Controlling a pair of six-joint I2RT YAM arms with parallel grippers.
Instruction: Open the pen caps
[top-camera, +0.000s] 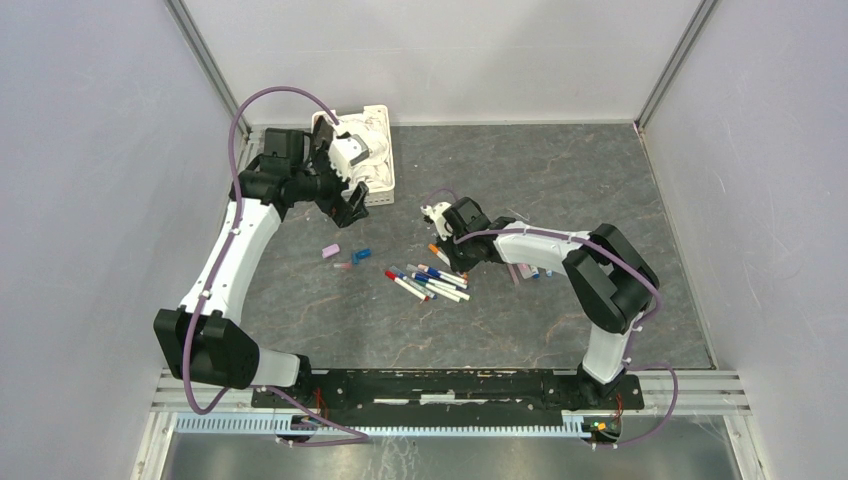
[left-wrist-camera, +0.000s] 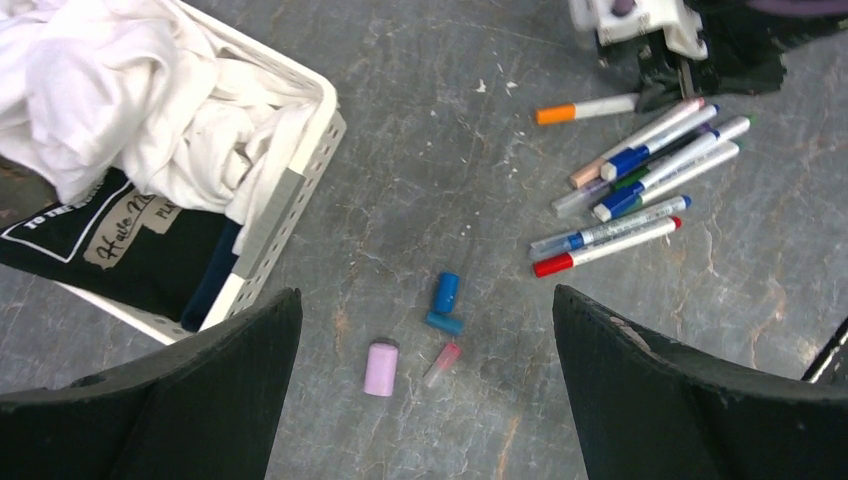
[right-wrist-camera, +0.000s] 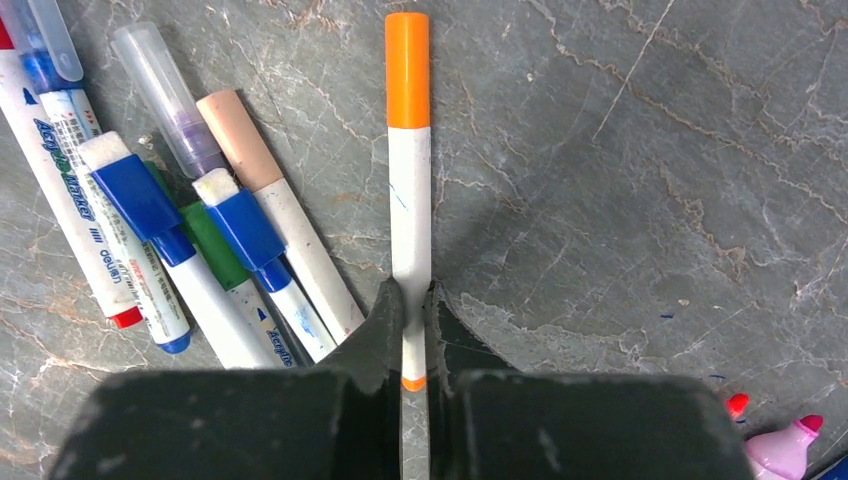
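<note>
R tool (right-wrist-camera: 412, 300): black matte wedge fingers pinched tight on the white barrel of the orange-capped pen (right-wrist-camera: 410, 200), near its tail end. The pen runs straight to 12 o'clock, glossy orange cap (right-wrist-camera: 407, 70) at the far tip, still on. Pile of pens (right-wrist-camera: 235, 215) at 10 o'clock, slim white cylinders w/ blue, green, beige ends, lying on the grey veined worktop (right-wrist-camera: 650, 200). R arm folded at the elbow, forearm low, pointing to 9 o'clock in the top view.

L tool (top-camera: 350, 205): fingers spread wide, nothing held. Loose caps (left-wrist-camera: 446, 292), stubby blue & pink, below it. Slotted white basket (left-wrist-camera: 290, 190) w/ crumpled cloth (left-wrist-camera: 120, 100) at 10 o'clock.
</note>
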